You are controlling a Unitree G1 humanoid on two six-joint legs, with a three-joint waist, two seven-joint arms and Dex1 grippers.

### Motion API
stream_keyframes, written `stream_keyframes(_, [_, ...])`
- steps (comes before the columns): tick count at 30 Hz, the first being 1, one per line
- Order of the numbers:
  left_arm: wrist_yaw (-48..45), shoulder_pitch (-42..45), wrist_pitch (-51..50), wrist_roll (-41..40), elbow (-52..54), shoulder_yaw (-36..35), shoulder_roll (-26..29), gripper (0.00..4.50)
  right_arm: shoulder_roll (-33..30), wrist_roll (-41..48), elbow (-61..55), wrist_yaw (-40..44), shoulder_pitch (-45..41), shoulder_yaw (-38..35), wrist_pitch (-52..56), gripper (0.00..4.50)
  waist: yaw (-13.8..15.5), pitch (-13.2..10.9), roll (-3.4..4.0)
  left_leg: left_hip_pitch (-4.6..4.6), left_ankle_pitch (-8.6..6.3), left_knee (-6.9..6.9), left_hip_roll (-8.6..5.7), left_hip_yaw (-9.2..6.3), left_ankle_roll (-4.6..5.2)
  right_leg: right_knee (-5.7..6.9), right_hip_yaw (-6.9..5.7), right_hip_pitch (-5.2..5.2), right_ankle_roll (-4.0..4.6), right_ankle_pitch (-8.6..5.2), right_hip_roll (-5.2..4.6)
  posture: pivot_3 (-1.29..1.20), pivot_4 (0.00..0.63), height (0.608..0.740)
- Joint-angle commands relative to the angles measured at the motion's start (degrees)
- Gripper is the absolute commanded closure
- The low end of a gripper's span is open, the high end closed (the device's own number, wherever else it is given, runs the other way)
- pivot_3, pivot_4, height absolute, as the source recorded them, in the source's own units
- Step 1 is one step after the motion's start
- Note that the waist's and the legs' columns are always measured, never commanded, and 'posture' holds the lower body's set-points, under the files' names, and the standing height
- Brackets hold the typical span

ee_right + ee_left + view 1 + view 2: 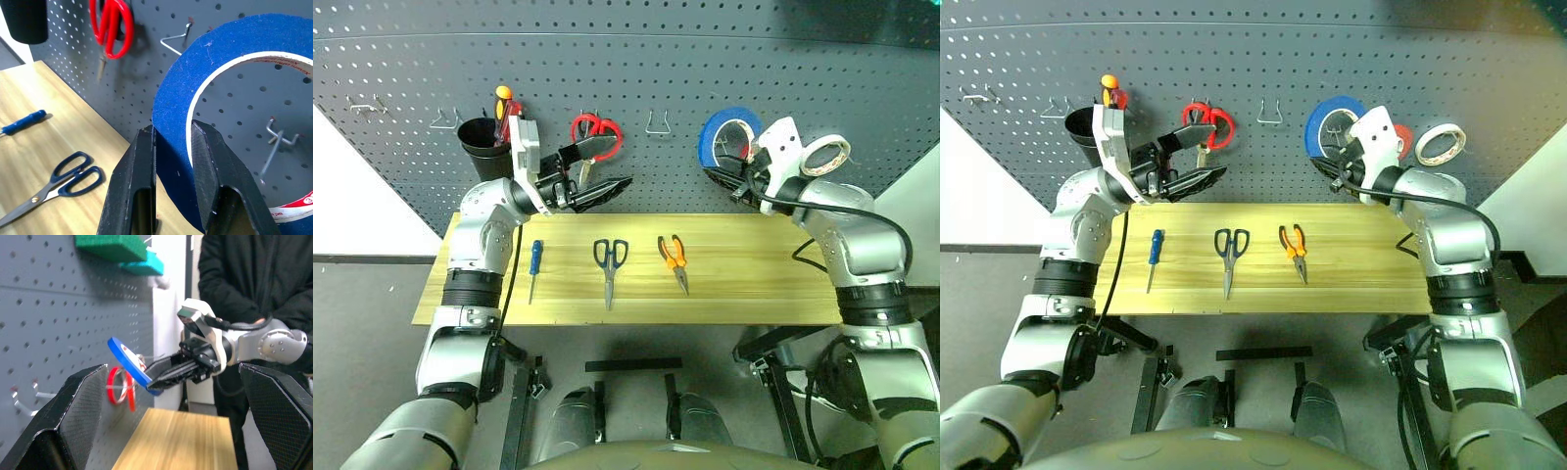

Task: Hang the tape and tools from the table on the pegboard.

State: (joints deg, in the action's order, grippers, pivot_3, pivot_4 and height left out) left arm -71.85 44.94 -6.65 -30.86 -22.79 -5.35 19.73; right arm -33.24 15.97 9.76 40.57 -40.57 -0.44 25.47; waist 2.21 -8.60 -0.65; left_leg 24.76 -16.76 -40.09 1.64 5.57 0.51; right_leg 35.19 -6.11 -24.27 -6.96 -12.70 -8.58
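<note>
Pinching the blue tape ring [230, 63], the right end effector [171, 142] meets perforated pegboard [636, 59].

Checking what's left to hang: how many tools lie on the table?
3: the blue-handled screwdriver toward the left, the dark-handled scissors in the middle, the orange-handled pliers just right of them.

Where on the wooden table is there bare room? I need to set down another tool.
Free: the light wood table's right stretch, beyond the orange-handled pliers, and the front edge. Tighter: between the small blue-handled screwdriver, the dark-handled scissors and the pliers, only narrow strips.
</note>
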Motion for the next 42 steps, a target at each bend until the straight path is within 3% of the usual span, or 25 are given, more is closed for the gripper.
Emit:
stream_keyframes(1, [0.2,0.4,1.9,1.3,0.2,0.0,0.5,0.00,0.9,-2.1,3.5,-1.1,-3.5,-0.4,-4.0,3.84,0.0,0.0,0.00,0.00,0.00,0.00,0.00,0.00,0.00,0.00,0.00,0.00,0.00,0.00,0.00,0.11,0.053,0.711])
stream_keyframes(6, [0.3,-0.4,4.2,3.4,-0.5,0.6,0.2,0.00,2.6,-4.4,8.2,-2.9,-6.1,-0.3,-5.8,3.84,-0.2,0.1,0.10,-0.02,0.01,0.01,0.00,0.00,-0.02,0.03,0.00,0.00,0.00,0.00,0.01,0.12,0.044,0.711])
stream_keyframes(21, [0.6,-2.9,3.9,3.1,0.9,0.6,0.8,0.00,5.8,-4.1,4.7,-1.4,-2.5,0.3,-2.7,3.84,-0.1,0.2,0.12,-0.03,0.01,0.00,0.00,0.00,-0.02,0.06,0.00,0.00,0.00,0.00,0.01,0.14,0.055,0.711])
stream_keyframes(33, [0.1,-3.7,3.3,3.5,1.8,1.3,1.1,0.00,7.3,-4.5,15.7,-2.8,-7.4,-1.3,-7.1,3.84,-0.1,0.2,0.13,-0.04,0.01,0.00,0.00,0.00,-0.03,0.08,0.00,0.00,0.00,0.00,0.01,0.14,0.074,0.711])
stream_keyframes(40, [0.3,-3.4,3.0,3.9,1.6,1.7,1.0,0.00,8.8,-6.5,30.4,-2.7,-15.0,-0.7,-12.9,3.84,-0.2,0.2,0.13,-0.08,0.02,0.01,0.00,0.01,-0.03,0.10,0.00,0.01,0.00,0.00,0.01,0.14,0.081,0.711])
stream_keyframes(42, [0.5,-3.2,3.1,4.0,1.4,1.8,0.9,0.00,9.2,-7.2,34.5,-2.3,-16.8,-0.6,-14.5,3.13,-0.3,0.2,0.13,-0.09,0.02,0.03,0.00,0.01,-0.03,0.11,0.01,0.01,0.00,0.00,0.01,0.14,0.083,0.711])
